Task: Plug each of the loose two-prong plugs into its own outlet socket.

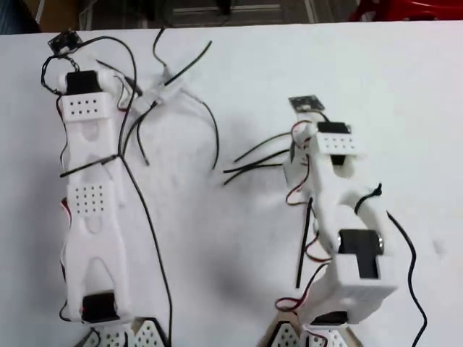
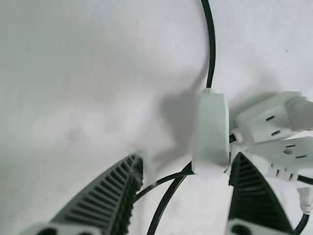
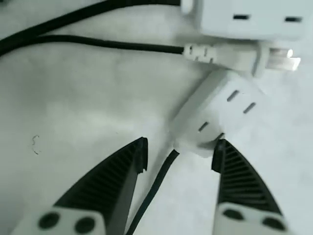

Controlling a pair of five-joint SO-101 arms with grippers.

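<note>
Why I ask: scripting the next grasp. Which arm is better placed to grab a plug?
Neither clearly: the open left end effector brackets a corded white block, likely an outlet socket. The right end effector faces a socket block; the pronged plug lies beyond.

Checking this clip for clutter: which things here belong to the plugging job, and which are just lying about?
Job: two-prong plug; outlet socket; black cord; left gripper and right gripper, both open.
Lying about: red object beyond the far edge of the table.
</note>
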